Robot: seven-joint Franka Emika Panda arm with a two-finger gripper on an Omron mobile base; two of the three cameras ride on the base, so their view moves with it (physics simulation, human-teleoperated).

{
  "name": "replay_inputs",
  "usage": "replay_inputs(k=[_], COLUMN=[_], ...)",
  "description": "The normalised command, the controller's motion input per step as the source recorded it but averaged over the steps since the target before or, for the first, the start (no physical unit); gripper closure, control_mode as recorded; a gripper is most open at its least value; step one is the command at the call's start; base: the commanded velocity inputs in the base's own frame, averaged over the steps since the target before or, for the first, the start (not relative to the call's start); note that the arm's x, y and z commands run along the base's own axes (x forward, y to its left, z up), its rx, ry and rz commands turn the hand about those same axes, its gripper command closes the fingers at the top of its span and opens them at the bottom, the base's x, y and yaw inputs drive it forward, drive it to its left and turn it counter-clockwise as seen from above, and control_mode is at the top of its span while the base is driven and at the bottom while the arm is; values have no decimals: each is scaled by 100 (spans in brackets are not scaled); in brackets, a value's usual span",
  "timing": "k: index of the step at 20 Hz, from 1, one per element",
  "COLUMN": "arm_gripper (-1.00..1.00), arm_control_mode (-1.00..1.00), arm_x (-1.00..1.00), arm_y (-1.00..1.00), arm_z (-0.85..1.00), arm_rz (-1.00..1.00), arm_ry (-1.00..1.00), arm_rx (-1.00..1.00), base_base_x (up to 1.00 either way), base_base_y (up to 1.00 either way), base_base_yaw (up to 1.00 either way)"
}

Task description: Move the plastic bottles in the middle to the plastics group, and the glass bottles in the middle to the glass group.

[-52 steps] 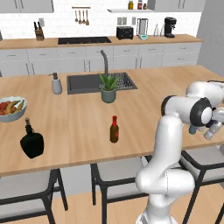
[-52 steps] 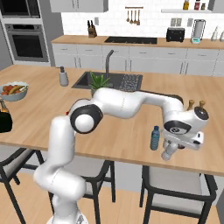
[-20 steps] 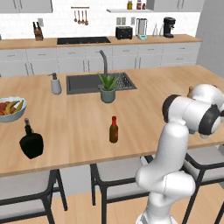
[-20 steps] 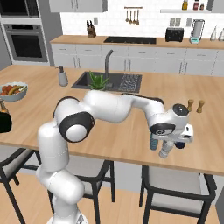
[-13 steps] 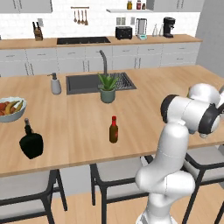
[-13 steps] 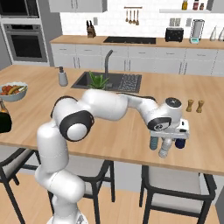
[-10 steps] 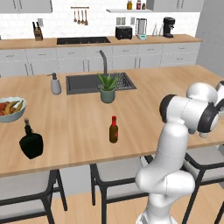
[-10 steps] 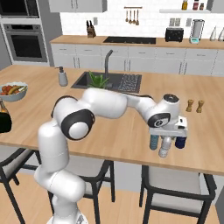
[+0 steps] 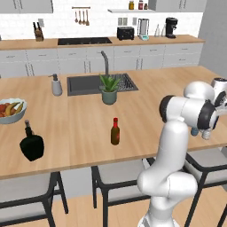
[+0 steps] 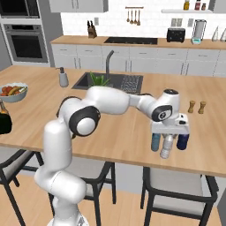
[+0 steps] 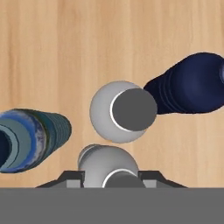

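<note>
My gripper hangs over the counter's front right and is shut on a whitish plastic bottle, which sits between the finger tips in the hand view. Around it stands the plastics group: a blue-tinted bottle, a dark blue one and another whitish one just ahead of the held bottle. The slim brown glass bottle with a red cap stands mid-counter. The squat black bottle of the glass group is far left.
Two brown shakers stand behind the cluster. A sink with faucet, a potted plant, a grey soap dispenser and a fruit bowl sit on the counter. Stools line the front edge.
The hand has come in from the right with the whitish bottle to the cluster and turned its wrist. The other bottles stand as before.
</note>
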Motion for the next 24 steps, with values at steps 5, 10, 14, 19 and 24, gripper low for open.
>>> replay_inputs(k=[5,10,14,19,24], arm_gripper=[-100,-100,-100,-100,-100], arm_control_mode=[-100,-100,-100,-100,-100], arm_x=[-17,-27,-29,-30,-10], arm_y=[0,0,1,16,18], arm_z=[-46,-41,-37,-32,-3], arm_rz=[-1,-2,-3,-2,-2], arm_ry=[9,8,8,6,0], arm_rx=[0,1,2,4,7], base_base_x=[0,0,0,0,0], base_base_y=[0,0,0,0,0], base_base_yaw=[0,0,0,0,0])
